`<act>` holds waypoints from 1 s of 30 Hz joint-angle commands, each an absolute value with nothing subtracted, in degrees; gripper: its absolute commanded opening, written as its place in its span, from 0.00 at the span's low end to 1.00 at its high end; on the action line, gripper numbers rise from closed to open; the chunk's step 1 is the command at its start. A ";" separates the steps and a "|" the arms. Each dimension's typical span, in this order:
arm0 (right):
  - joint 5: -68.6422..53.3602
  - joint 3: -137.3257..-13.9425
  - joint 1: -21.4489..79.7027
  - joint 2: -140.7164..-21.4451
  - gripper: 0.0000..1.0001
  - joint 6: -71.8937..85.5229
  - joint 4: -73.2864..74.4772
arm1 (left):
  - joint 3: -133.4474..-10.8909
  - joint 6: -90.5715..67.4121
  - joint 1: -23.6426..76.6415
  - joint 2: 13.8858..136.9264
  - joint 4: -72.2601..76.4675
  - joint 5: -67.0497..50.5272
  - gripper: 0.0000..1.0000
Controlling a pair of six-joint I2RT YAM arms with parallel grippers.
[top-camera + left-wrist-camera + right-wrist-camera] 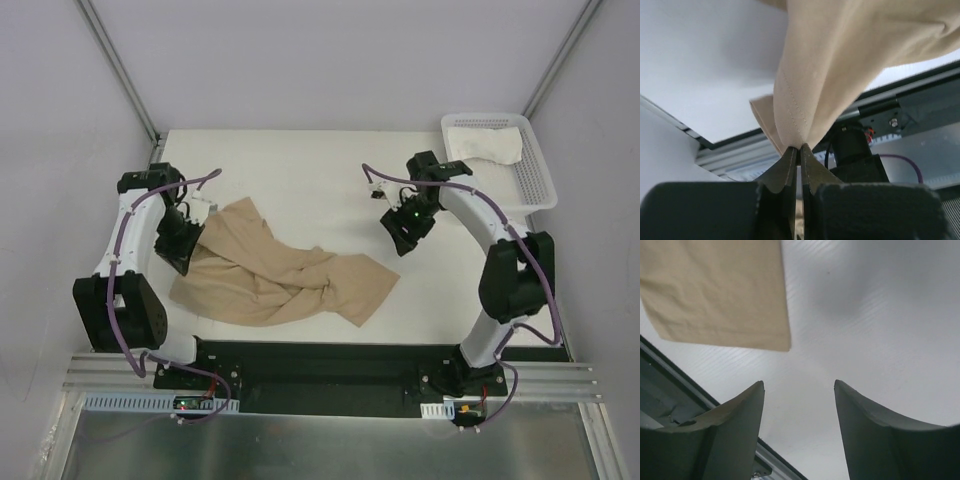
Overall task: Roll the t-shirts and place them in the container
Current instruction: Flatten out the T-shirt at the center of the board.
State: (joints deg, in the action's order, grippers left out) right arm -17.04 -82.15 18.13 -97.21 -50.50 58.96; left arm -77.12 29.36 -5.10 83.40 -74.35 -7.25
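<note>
A tan t-shirt (270, 275) lies crumpled and twisted across the left and middle of the white table. My left gripper (188, 258) is at its left edge, shut on a pinched fold of the tan cloth (840, 65), which rises in a bunch from the closed left fingertips (800, 147). My right gripper (402, 243) hovers to the right of the shirt, open with nothing between its fingers (799, 382). A flat corner of the tan shirt (715, 290) shows ahead of it on the left. A white t-shirt (485, 145) lies rolled in the basket.
The white mesh basket (540, 185) stands at the table's back right corner. A dark base plate and metal rails (330, 365) run along the near edge between the arm bases. Grey walls enclose the table.
</note>
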 commanded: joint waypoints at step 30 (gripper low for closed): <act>-12.91 -104.21 25.41 -124.46 0.01 -50.80 59.67 | -97.89 21.09 -6.68 110.47 -74.52 -20.30 0.00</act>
